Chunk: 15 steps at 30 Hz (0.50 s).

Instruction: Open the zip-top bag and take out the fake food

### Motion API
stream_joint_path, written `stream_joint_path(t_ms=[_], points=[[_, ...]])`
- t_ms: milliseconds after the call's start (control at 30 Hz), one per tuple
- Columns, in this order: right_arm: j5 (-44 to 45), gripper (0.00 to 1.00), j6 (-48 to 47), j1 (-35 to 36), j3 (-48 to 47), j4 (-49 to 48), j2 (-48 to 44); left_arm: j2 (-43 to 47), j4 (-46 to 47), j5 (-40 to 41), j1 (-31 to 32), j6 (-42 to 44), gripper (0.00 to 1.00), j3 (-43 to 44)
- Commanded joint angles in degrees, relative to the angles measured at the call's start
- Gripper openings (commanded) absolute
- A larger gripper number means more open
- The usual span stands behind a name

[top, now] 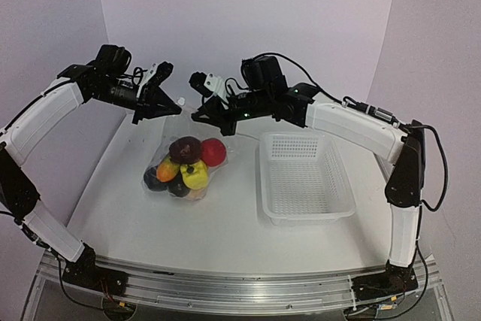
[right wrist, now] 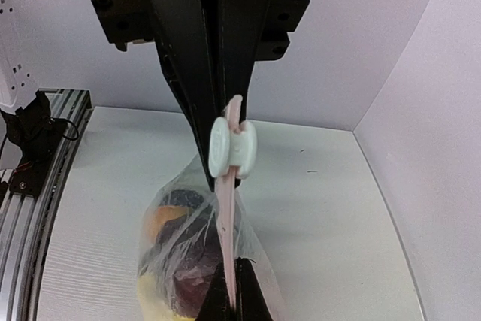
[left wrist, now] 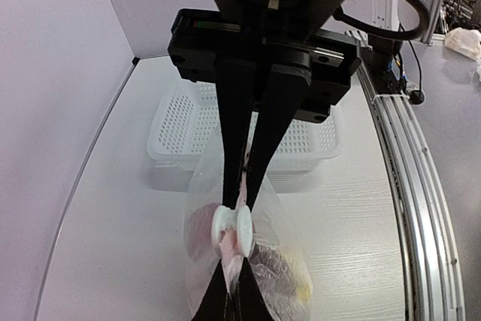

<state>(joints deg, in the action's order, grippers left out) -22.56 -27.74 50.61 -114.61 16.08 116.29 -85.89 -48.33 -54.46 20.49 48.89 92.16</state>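
While the left gripper (top: pixel 171 107) and right gripper (top: pixel 200 116) are clamping tight on the zip strip (right wrist: pixel 228 223) beside its white slider (right wrist: pixel 231 146), the zip-top bag (top: pixel 180 131) is hanging between them over the table (top: pixel 128 216), seemingly still sealed, all the fake food (top: pixel 188 167) waiting inside.

1. Your table (top: pixel 188 231) was white with a faint wood grain, matte and evenly lit.
2. A back wall (top: pixel 248 13), a left wall (top: pixel 37 20) and a right wall (top: pixel 443 50) closed it in around you, all pale lilac and bare.
3. An aluminium rail (top: pixel 248 287) ran along your near edge.
4. The light was soft and diffuse, so you saw only faint shadows on the table.
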Motion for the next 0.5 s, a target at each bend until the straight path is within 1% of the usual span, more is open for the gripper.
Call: stream_joint_path(t_ms=[0,33,100,133,167,233,267,300,333,367,400,467], points=[[-3.52,0.07,2.41,0.02,0.04,-1.21,-2.19,2.15,-1.10,-1.10,-0.04,8.88,0.00,0.65],[-3.70,0.17,3.19,0.01,-0.25,-1.41,-2.01,2.00,-1.39,-1.05,0.04,10.02,0.00,0.68],[-4.43,0.42,5.34,0.05,-1.05,-2.06,-1.77,1.80,-1.74,-0.95,0.09,11.47,0.00,0.80],[-4.85,0.52,6.62,0.04,-1.53,-2.61,-1.66,1.76,-1.82,-0.86,0.20,12.21,0.00,0.84],[-5.44,0.59,7.75,0.06,-2.14,-3.13,-1.57,1.70,-1.87,-0.78,0.30,12.94,0.00,0.90],[-5.81,0.69,10.74,0.10,-4.26,-3.67,-0.87,1.65,-1.70,-0.54,0.66,13.81,0.00,0.87],[-5.79,0.79,12.26,0.11,-5.45,-3.65,-0.34,1.53,-1.52,-0.42,0.76,14.04,0.00,0.92],[-5.65,0.86,13.86,0.11,-6.74,-3.62,0.25,1.45,-1.41,-0.34,0.88,14.25,0.00,0.95],[-5.38,0.88,15.39,0.11,-8.15,-3.56,0.89,1.43,-1.36,-0.29,1.03,14.46,0.00,0.96],[-5.23,0.88,16.41,0.11,-9.51,-3.52,1.46,1.42,-1.18,-0.15,1.21,14.71,0.00,0.99],[-5.27,0.84,17.36,0.11,-10.47,-3.42,2.13,1.42,-1.00,-0.02,1.28,14.74,0.00,0.93],[-6.11,0.70,18.16,0.11,-11.61,-3.26,3.28,1.42,-0.64,0.16,1.39,14.75,0.00,0.89]])
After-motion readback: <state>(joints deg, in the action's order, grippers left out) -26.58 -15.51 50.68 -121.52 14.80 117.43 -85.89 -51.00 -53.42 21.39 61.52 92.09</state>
